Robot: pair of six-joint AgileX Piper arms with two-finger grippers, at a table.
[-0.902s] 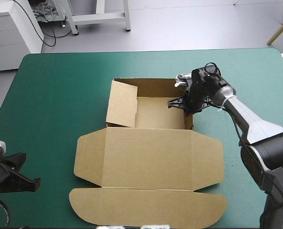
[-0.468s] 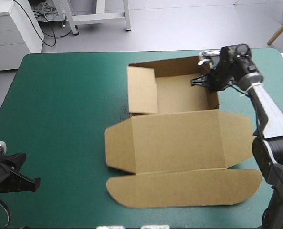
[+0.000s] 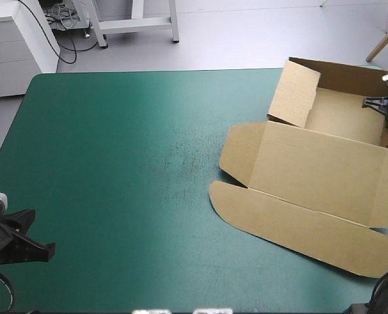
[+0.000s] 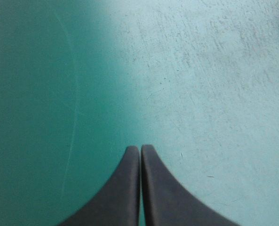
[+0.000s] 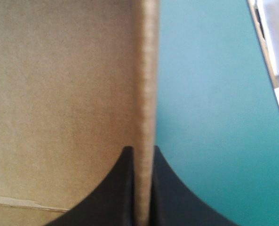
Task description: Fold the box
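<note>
Your box (image 3: pixel 324 157) sits at the far right corner of the teal-green surface (image 3: pixel 115 163), turned a little askew. The tray is at the far end, with its far wall and right wall standing. 1 left flap (image 3: pixel 293 95) leans in over the tray's floor. The lid lies flat on the surface toward the near side. It ends in a long rounded tuck flap (image 3: pixel 298 226) and has 1 small ear at its left side.

Your right claw (image 5: pixel 141 150) is pinched on the tray's right wall. 1 black finger is inside the tray and 1 outside, with the board's edge running between them.

Your left claw (image 4: pixel 140 148) is at the near left corner, well apart from the box. Its 2 fingers are pressed together, holding nothing, over the surface.
</note>
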